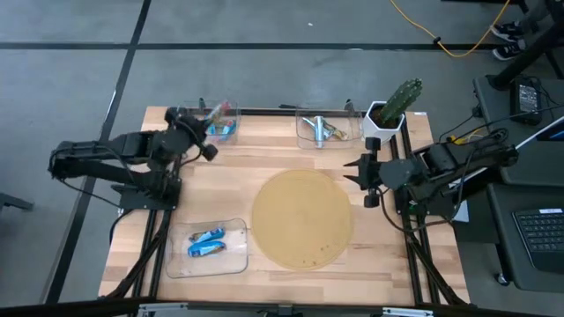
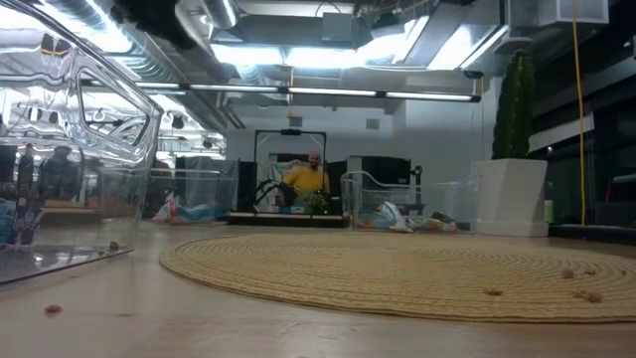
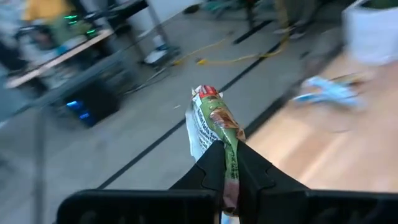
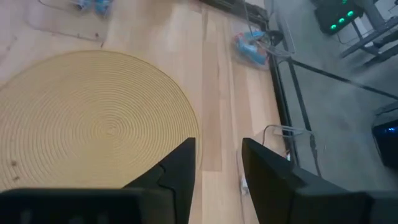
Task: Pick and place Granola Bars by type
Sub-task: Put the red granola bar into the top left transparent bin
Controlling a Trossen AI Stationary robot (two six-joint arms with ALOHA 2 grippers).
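This was a robotics lab or open workshop: a wooden table (image 1: 291,264) stood on a painted concrete floor (image 1: 264,70) marked with dark tape lines, with a yellow cable (image 1: 458,44) trailing across it. Exposed ducts and strip lights (image 2: 328,55) ran overhead. Beyond the right gripper (image 1: 359,173) sat a laptop (image 1: 538,231), and a person in yellow (image 2: 306,179) worked at another bench far across the room

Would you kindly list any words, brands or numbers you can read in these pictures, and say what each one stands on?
None can be read.
Green and red granola bar held in the left gripper: small dark print on its white panel, too blurred to read.
Blue bars in the near tray: too small to read.
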